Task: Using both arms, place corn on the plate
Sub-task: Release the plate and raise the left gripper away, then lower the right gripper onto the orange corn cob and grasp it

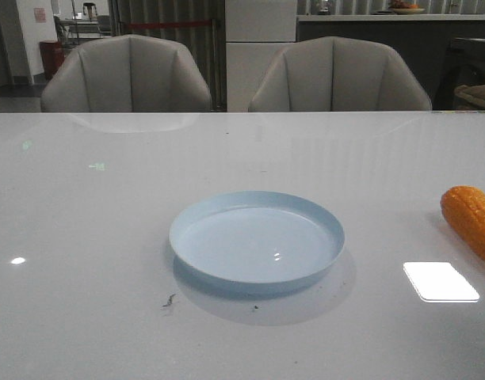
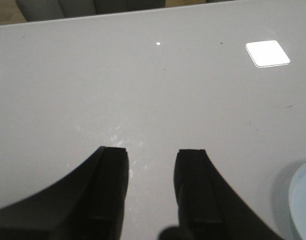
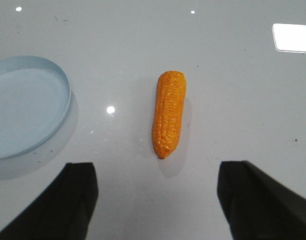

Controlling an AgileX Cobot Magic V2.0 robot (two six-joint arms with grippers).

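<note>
With the corn [image 3: 169,114] lying on the table to the right of the empty plate [image 1: 257,247], the right gripper [image 3: 155,200] is hovering spread wide above it, seemingly lining up a descent, while the left gripper [image 2: 151,187] is moving parted beside the plate.

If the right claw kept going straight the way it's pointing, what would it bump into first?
Most likely the corn. It lies on the table ahead of the open right gripper, roughly centred between the fingers. Depth is hard to judge, so it might meet the table surface first.
</note>
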